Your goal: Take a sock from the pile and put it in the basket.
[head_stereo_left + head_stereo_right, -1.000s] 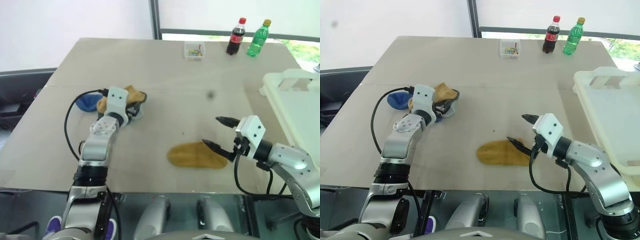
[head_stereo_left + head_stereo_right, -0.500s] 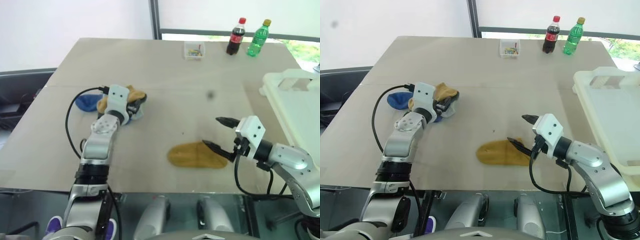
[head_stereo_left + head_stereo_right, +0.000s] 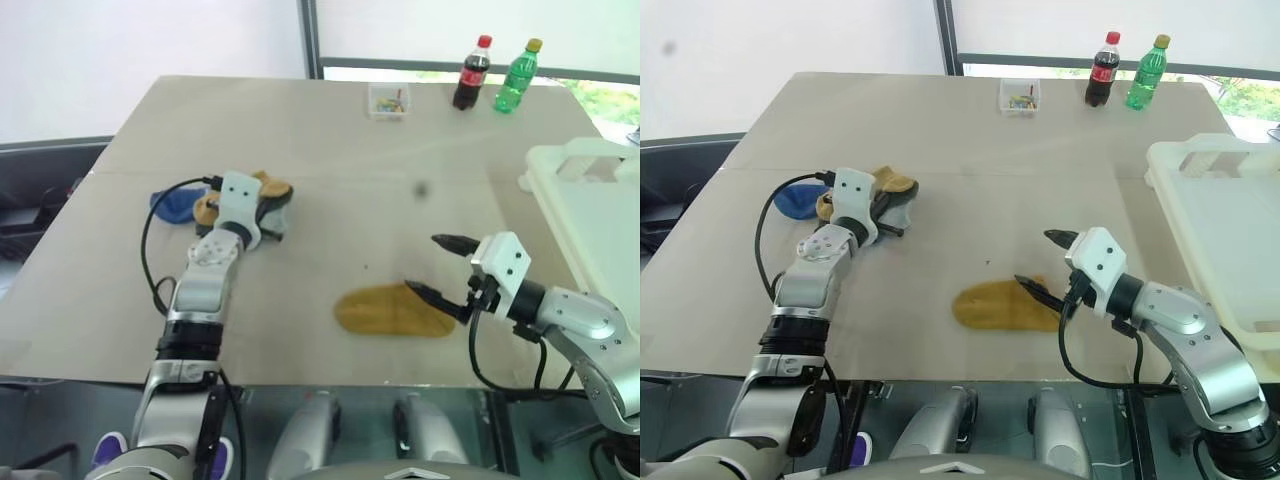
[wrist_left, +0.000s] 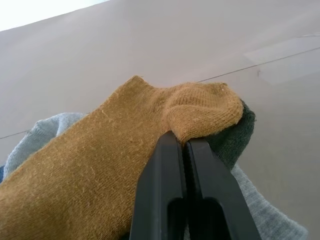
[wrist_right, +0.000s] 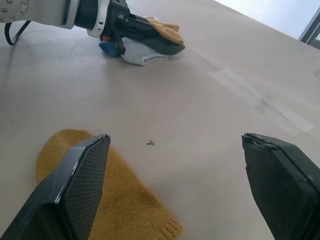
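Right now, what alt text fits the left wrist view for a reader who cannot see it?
The left pincer, shut, pinches the edge of a mustard yellow sock lying on top of the pile. A dark grey sock and a pale blue-grey sock lie beneath it on the beige table.

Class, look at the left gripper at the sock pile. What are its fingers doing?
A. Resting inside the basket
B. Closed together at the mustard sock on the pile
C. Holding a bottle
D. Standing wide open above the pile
B: the left gripper has its fingers pressed together at the edge of the mustard sock on the pile.
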Robot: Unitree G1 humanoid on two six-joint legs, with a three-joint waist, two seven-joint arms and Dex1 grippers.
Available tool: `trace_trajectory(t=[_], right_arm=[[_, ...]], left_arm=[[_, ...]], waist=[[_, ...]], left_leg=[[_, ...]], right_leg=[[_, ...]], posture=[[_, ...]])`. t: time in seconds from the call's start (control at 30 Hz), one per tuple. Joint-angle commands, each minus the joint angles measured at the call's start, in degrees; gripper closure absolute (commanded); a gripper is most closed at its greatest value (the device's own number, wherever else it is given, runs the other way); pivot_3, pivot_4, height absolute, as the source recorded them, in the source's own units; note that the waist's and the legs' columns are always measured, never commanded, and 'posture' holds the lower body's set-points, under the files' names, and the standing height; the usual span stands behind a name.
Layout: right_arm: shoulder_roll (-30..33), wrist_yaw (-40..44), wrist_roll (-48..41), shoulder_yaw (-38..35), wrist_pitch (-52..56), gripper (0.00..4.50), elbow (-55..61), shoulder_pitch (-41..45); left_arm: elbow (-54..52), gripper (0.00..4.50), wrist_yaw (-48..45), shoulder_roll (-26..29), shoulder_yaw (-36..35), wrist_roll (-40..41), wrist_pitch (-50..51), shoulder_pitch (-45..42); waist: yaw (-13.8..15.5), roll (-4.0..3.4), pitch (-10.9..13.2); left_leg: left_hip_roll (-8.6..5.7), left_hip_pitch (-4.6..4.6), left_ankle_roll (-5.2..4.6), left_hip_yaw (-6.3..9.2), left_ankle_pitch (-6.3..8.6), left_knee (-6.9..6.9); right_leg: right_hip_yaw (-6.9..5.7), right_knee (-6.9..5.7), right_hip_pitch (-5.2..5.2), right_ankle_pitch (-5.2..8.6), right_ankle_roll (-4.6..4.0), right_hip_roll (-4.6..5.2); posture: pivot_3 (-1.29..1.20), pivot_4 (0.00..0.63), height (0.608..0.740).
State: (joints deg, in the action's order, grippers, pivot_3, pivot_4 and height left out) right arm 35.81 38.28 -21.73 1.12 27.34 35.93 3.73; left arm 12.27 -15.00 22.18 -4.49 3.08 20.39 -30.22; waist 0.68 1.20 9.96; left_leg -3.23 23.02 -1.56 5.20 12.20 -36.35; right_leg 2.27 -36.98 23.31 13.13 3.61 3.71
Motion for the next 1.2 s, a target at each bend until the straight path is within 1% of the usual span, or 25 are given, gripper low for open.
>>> trace_trajectory(t=[0.03, 0.2, 0.47, 0.63, 0.67, 0.77, 0.8, 0.83, 0.87, 0.9, 1.2], right_arm=[[-0.20, -0.16, -0.47, -1.52, -1.48, 0.18, 1.77, 0.08], [-2.11, 0.63, -0.88, -1.41, -5.57, 0.18, 1.35, 1.14], [-3.73, 0.94, -1.29, -1.46, -8.80, 0.18, 1.07, 2.31], [-4.66, 1.35, -1.75, -1.30, -10.22, 0.18, 0.05, 2.94], [-4.75, 1.42, -1.66, -1.17, -10.40, 0.18, -0.17, 3.01], [-4.86, 1.62, -1.42, -0.84, -10.94, 0.18, -0.61, 2.98], [-4.85, 1.66, -1.39, -0.81, -11.05, 0.18, -0.67, 2.94], [-4.79, 1.71, -1.30, -0.75, -11.12, 0.18, -0.73, 2.88], [-4.74, 1.74, -1.24, -0.73, -11.18, 0.18, -0.79, 2.84], [-4.71, 1.76, -1.22, -0.72, -11.24, 0.18, -0.84, 2.80], [-4.46, 1.79, -0.71, -0.50, -11.72, 0.18, -1.13, 2.24]], left_arm=[[-4.05, 4.40, -0.90, 0.73, -1.86, 1.45, -0.95, -0.36], [-5.12, 4.40, -1.12, 0.35, -1.93, 2.18, 0.34, -0.57], [-6.65, 4.40, -1.81, 0.49, -1.77, 2.36, 2.09, 0.76], [-6.54, 4.40, -0.92, 1.01, -0.45, 0.05, 3.00, 1.10], [-6.49, 4.40, -1.82, 0.91, -0.73, 0.96, 3.45, 1.15], [-6.80, 3.59, -2.10, 0.47, -1.39, 1.97, 4.02, 1.10], [-6.95, 3.21, -1.78, 0.38, -1.35, 1.84, 4.05, 0.98], [-7.11, 2.69, -1.62, 0.36, -1.17, 1.68, 4.11, 0.80], [-7.17, 2.53, -1.47, 0.30, -1.07, 1.62, 4.23, 0.63], [-7.15, 2.18, -1.35, 0.24, -0.97, 1.55, 4.32, 0.45], [-6.78, 2.18, -1.07, -0.31, -0.90, 1.85, 4.14, -1.05]], waist=[[0.02, 0.00, 0.00], [0.00, 0.00, 0.00], [-0.04, 0.00, 0.00], [-0.01, 0.00, 0.00], [-0.01, 0.00, 0.00], [-0.02, 0.00, 0.00], [-0.02, 0.00, 0.00], [-0.02, 0.00, 0.00], [-0.02, 0.00, 0.00], [-0.02, 0.00, 0.00], [-0.02, 0.00, 0.00]], left_leg=[[0.00, 0.00, 0.00, 0.00, 0.00, 0.00], [0.00, 0.00, 0.00, 0.00, 0.00, 0.00], [-0.01, -0.01, 0.00, 0.00, 0.00, 0.00], [-0.01, -0.01, 0.00, -0.01, 0.00, 0.00], [-0.01, -0.01, 0.00, -0.01, 0.00, 0.00], [-0.01, -0.01, 0.00, 0.00, 0.00, -0.01], [-0.01, -0.01, 0.00, 0.00, 0.00, -0.01], [-0.01, -0.01, 0.00, 0.00, 0.00, -0.01], [-0.01, -0.01, 0.00, 0.00, 0.00, 0.00], [-0.01, -0.01, 0.00, 0.00, 0.00, 0.00], [-0.01, -0.01, 0.00, -0.01, 0.00, -0.01]], right_leg=[[0.00, 0.00, 0.00, 0.00, 0.00, 0.01], [0.00, 0.00, 0.00, 0.00, 0.00, 0.00], [0.00, -0.01, 0.00, 0.00, 0.00, -0.01], [0.01, -0.02, 0.00, 0.00, 0.00, 0.00], [0.01, -0.03, 0.00, 0.00, 0.01, -0.01], [0.01, -0.03, 0.00, 0.00, 0.00, -0.01], [0.00, -0.03, 0.00, -0.01, 0.00, -0.01], [0.00, -0.04, 0.01, -0.01, 0.00, -0.01], [0.01, -0.04, 0.01, -0.01, 0.00, -0.01], [0.01, -0.04, 0.01, -0.01, 0.00, -0.01], [0.01, -0.05, 0.01, -0.01, 0.00, 0.00]], posture=[[0.00, 0.150, 0.740], [0.00, 0.150, 0.740], [0.00, 0.150, 0.740], [0.00, 0.150, 0.740], [0.00, 0.150, 0.740], [0.00, 0.150, 0.740], [0.00, 0.150, 0.740], [0.00, 0.150, 0.740], [0.00, 0.150, 0.740], [0.00, 0.150, 0.740], [0.00, 0.150, 0.740]])
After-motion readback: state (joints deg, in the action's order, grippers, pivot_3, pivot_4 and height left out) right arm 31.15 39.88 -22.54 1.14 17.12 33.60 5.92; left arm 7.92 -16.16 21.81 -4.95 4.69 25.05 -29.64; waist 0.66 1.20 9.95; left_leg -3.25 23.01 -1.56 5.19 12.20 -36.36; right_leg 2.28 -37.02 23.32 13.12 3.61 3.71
